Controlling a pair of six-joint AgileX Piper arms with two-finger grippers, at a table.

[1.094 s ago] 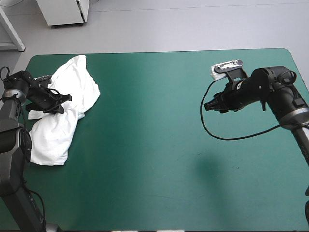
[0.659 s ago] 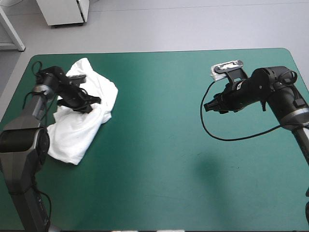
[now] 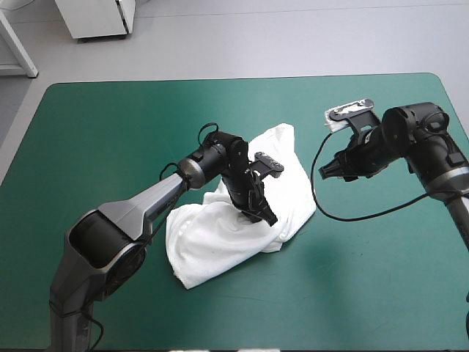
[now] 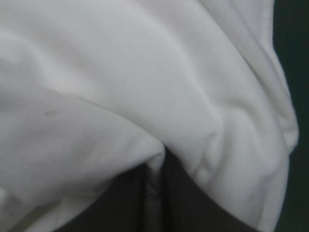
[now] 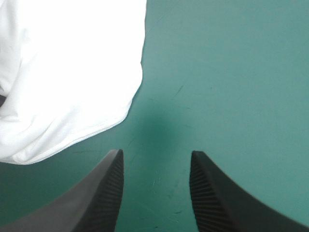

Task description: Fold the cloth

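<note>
left pincer (image 3: 267, 218) seemingly grips the t-shirt (image 3: 212, 242); right pincer (image 5: 155, 157) spread.

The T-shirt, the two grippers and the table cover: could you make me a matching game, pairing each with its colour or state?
Things:
1. T-shirt
2. left gripper
3. right gripper
4. table cover

States:
A. open, holding nothing
B. teal-green
C. white, a crumpled heap
D. shut on the T-shirt

Pairs: 1-C, 2-D, 3-A, 4-B
</note>
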